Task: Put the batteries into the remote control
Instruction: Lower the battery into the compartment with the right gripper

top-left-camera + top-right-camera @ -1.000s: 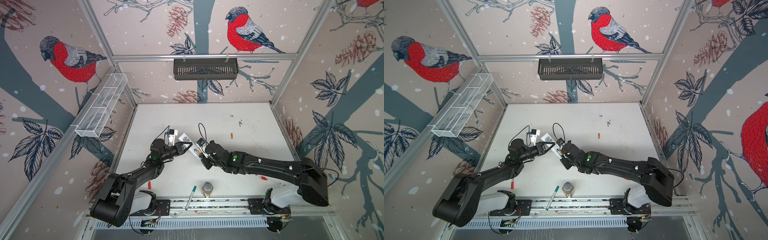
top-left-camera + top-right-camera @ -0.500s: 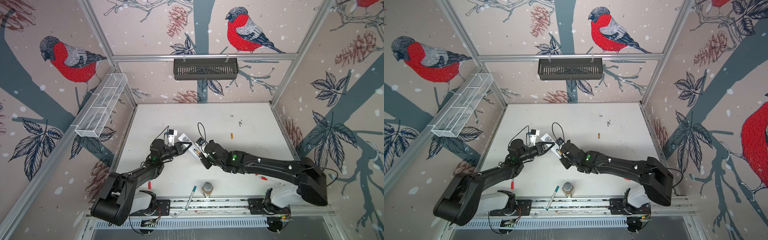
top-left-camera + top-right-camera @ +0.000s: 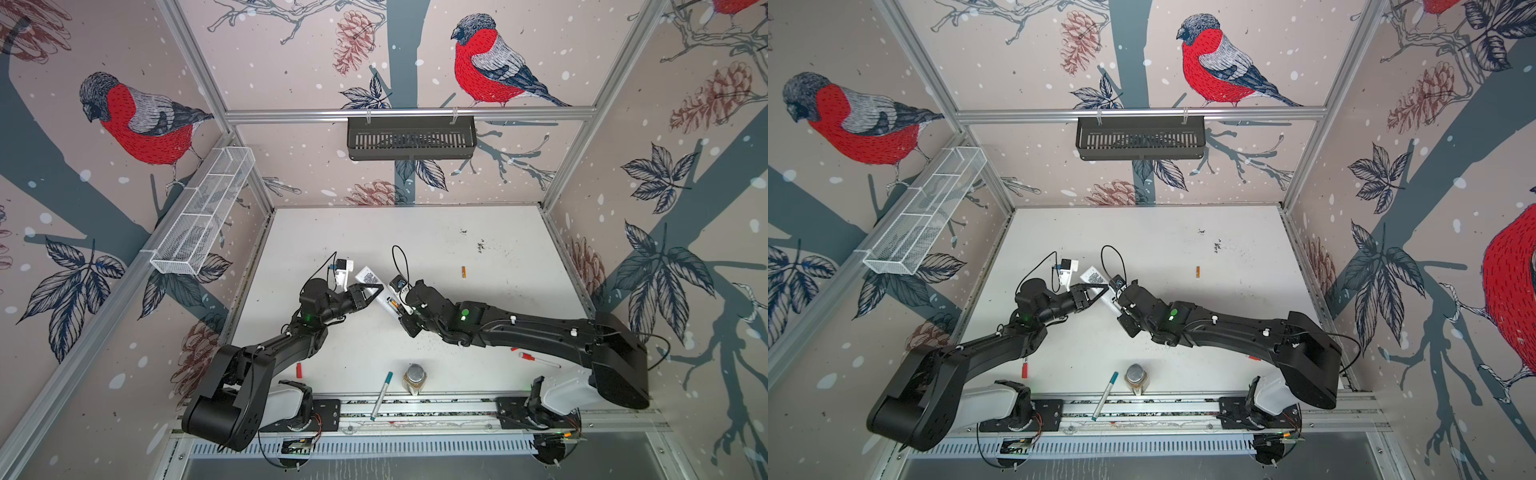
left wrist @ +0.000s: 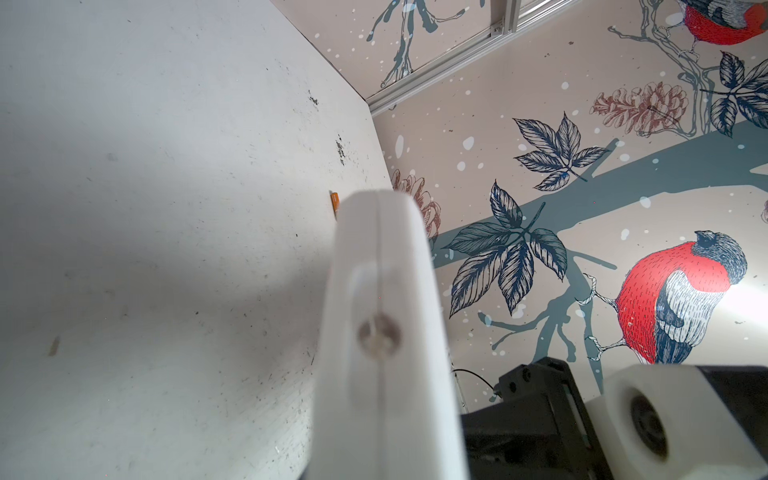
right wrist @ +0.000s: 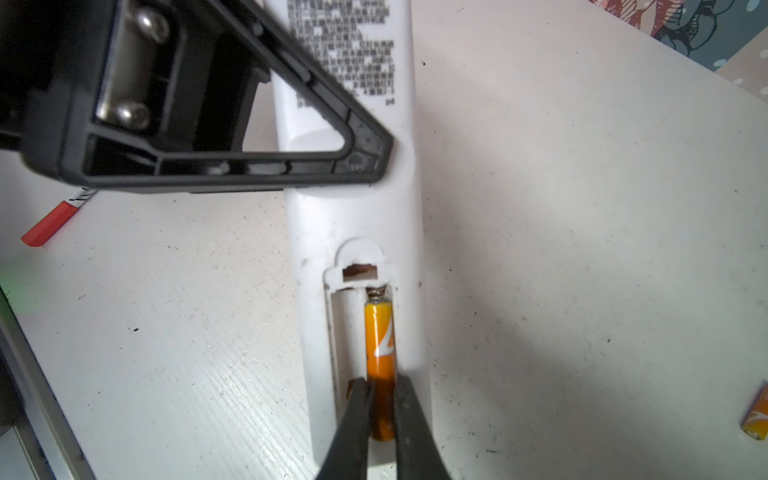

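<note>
Your white table (image 3: 415,232) fills the floor of the booth, and both arms meet left of its middle. Your left gripper (image 3: 376,290) is clamped across the remote control (image 3: 368,275), holding it with its back (printed label and open battery bay) facing up. In the right wrist view one of its black fingers (image 5: 365,145) crosses the white body just beyond the bay.

Your right gripper (image 5: 380,415) is pinched narrow on the seated battery (image 5: 379,336), with one finger on each side of its near end. That orange cell lies in one channel of the bay with its far end at the spring, and the channel beside it shows plain white plastic.

A brown-filled jar (image 3: 414,377) stands near the front edge, with a teal-capped marker (image 3: 381,397) just beside it. A red-capped marker (image 3: 538,360) lies close by your right arm. The loose battery (image 3: 464,272) lies flat on the table, well apart from the remote control, toward the right.
</note>
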Tool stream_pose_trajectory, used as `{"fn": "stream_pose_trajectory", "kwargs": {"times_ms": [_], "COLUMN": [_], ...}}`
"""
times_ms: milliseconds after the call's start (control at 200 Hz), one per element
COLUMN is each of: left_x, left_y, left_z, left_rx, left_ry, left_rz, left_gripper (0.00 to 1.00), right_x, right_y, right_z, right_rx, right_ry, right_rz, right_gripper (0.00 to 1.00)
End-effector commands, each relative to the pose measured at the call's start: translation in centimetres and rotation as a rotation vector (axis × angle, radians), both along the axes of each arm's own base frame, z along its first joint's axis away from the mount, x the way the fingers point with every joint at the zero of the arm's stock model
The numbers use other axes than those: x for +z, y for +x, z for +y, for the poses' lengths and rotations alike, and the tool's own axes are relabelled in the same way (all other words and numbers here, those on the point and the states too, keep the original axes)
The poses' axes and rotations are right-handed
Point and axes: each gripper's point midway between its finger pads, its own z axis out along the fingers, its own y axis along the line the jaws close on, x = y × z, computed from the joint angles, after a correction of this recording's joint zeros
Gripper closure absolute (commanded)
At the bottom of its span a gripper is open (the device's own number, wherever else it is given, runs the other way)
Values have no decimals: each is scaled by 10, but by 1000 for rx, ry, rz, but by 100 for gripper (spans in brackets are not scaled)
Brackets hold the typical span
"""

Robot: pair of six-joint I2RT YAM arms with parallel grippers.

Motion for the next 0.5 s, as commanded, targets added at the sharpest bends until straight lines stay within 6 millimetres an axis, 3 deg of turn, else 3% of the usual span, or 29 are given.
{"fn": "stream_pose_trajectory", "kwargs": {"times_ms": [0,495], "left_x": [24,27], "left_y": [-8,-9], "left_z": [-6,-6], "left_rx": [-62,-72], "left_ry": [-58,-68], "left_rz": [-79,-86], "left_gripper": [100,100], "right_x": [0,-4], "right_y": [7,17], "right_z": [1,11], "right_rx": [-6,25], "right_ry": [-3,8], "right_rz": [-15,2], "right_gripper": [87,88]}}
